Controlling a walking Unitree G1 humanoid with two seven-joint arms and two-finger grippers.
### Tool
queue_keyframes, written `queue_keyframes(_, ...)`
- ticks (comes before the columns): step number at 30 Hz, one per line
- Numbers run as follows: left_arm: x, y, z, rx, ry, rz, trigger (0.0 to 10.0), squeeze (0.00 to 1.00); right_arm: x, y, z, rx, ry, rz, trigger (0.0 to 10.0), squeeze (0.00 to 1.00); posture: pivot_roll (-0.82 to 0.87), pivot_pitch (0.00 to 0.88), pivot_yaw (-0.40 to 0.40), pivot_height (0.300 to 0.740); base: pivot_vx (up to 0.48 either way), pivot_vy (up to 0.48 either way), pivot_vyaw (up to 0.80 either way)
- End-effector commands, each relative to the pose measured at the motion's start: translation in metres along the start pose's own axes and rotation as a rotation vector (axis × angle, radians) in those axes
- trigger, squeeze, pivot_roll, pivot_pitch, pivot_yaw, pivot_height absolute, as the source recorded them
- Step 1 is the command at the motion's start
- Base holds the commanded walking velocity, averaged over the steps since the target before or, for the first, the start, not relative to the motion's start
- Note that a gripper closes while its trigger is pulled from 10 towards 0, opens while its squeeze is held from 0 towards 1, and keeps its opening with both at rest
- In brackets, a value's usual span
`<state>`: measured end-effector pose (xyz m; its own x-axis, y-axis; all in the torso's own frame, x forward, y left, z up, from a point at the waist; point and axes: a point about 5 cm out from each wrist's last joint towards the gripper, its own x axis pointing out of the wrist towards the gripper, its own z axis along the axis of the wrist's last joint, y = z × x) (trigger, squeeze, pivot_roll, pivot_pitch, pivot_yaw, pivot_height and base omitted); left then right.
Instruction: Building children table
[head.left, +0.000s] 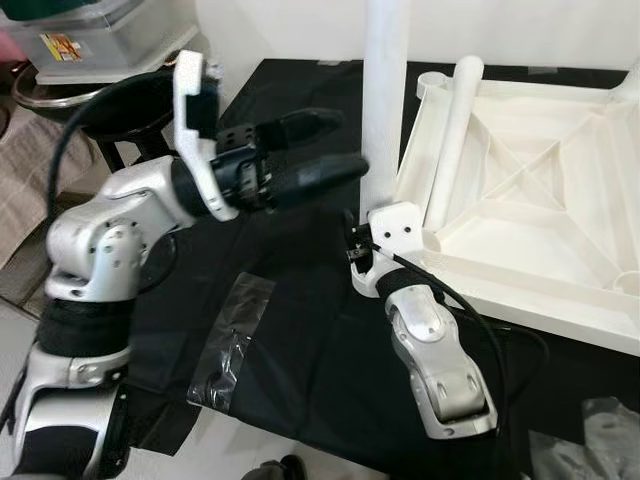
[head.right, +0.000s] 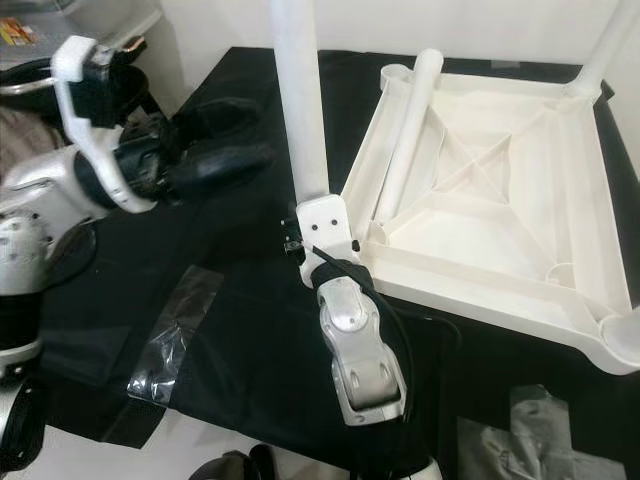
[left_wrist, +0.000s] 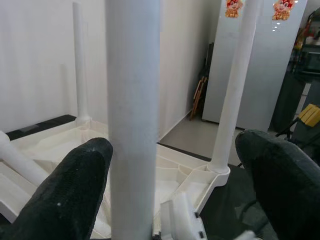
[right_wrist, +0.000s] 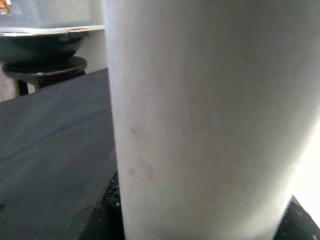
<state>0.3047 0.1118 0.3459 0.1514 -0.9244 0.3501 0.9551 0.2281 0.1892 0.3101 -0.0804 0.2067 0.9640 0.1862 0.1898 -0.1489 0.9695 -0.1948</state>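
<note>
Right at the centre of the frame, the right gripper (head.left: 372, 232) is clamped on a white table leg (head.left: 384, 100) standing upright beside the upturned tabletop (head.left: 530, 200) at right. From the left, the left gripper (head.left: 335, 150) hovers by that leg, fingers (left_wrist: 75, 190) spread wide and empty.

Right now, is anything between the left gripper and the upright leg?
Nothing visible. The left gripper is open, its fingers short of the leg with only air between. The right gripper is at the leg's base, below that line.
</note>
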Motion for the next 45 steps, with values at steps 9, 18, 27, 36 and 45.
queue_keyframes(9,0.012,0.016,0.0,0.05,-0.005,0.069,10.0,1.0,0.001,0.013,-0.007,0.013,0.028,0.061,10.0,0.0,0.04,0.172,0.103,0.74,0.0,0.0,0.0)
queue_keyframes(18,0.032,0.017,0.0,0.039,0.026,0.016,10.0,0.0,0.002,0.018,-0.004,0.026,0.012,0.088,10.0,0.0,0.04,0.161,0.109,0.74,0.0,0.0,0.0)
queue_keyframes(27,0.047,0.01,-0.002,0.022,0.054,-0.099,0.0,0.0,0.003,0.021,-0.002,0.016,-0.002,0.121,10.0,0.0,0.04,0.159,0.113,0.74,0.0,0.0,0.0)
queue_keyframes(36,0.047,0.009,0.001,0.039,0.078,-0.114,0.0,0.0,0.019,-0.01,0.03,0.005,-0.172,0.308,10.0,1.0,0.04,0.161,0.107,0.74,0.0,0.0,0.0)
queue_keyframes(45,0.045,0.01,0.004,0.048,0.079,-0.119,0.0,0.0,0.034,-0.051,0.056,-0.038,-0.15,0.676,10.0,1.0,0.04,0.163,0.104,0.74,0.0,0.0,0.0)
